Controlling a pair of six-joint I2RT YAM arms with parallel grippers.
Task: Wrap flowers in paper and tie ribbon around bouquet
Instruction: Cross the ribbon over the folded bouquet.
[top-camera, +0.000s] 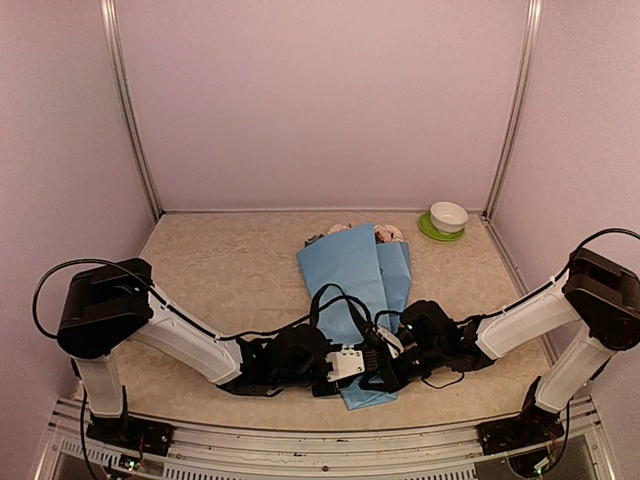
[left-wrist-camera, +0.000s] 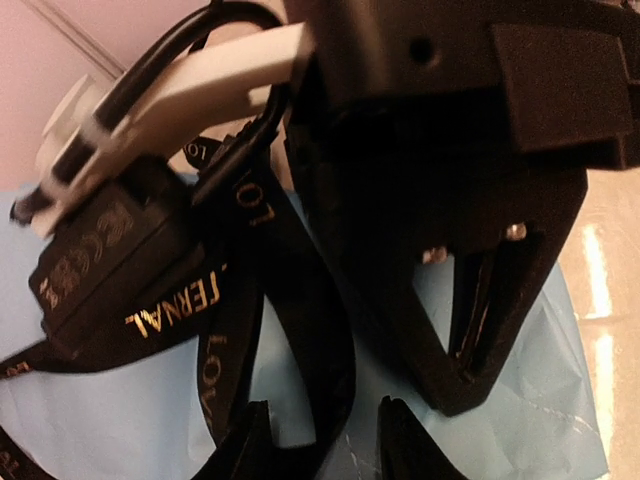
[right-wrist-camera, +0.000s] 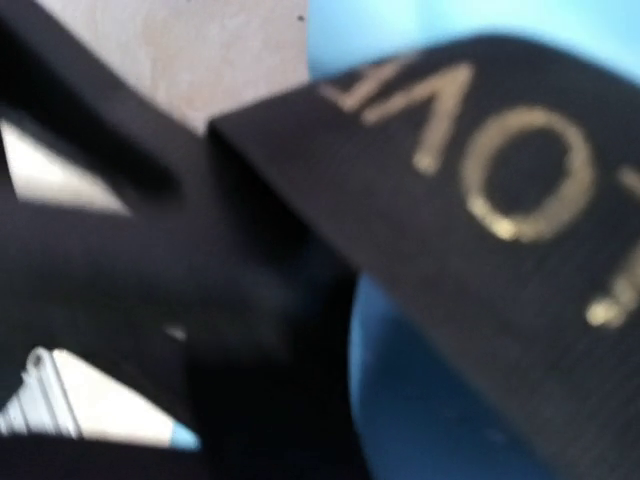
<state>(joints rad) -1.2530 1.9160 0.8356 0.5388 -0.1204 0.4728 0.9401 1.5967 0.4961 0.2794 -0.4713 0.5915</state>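
Bouquet (top-camera: 352, 262) lies on the counter (top-camera: 220, 260), a little right of centre. Its wide end points to the far wall and its narrow end toward the arm bases.

- Paper (left-wrist-camera: 120, 420): light blue side out, wrapped as a cone, creased and slightly crumpled at the near end.
- Flowers (top-camera: 390, 234): pale pink blooms poke out of the wide far end. Stems are hidden inside the wrap.
- Ribbon (left-wrist-camera: 200, 310): black with gold lettering, loose, not tied. In the top view it stands up in a loop over the lower half of the cone. In the left wrist view several bands cross the paper, and one curves down toward the left claw's fingers.
- Left claw (left-wrist-camera: 330, 445): low over the narrow end. The fingers stand apart with blue paper showing in the gap. A ribbon band runs just beside the left finger; cannot tell whether it touches.
- Right claw (left-wrist-camera: 465, 372): fingers closed together to a point, hanging just above the paper and facing the left claw. In the right wrist view the ribbon crosses very close to the lens, blurred; cannot tell whether the closed fingers pinch it.
- Both claws meet over the near end of the cone, close together.
- White bowl (top-camera: 449, 215) sits on a green plate (top-camera: 432, 232) in the far right corner, well apart from the bouquet.
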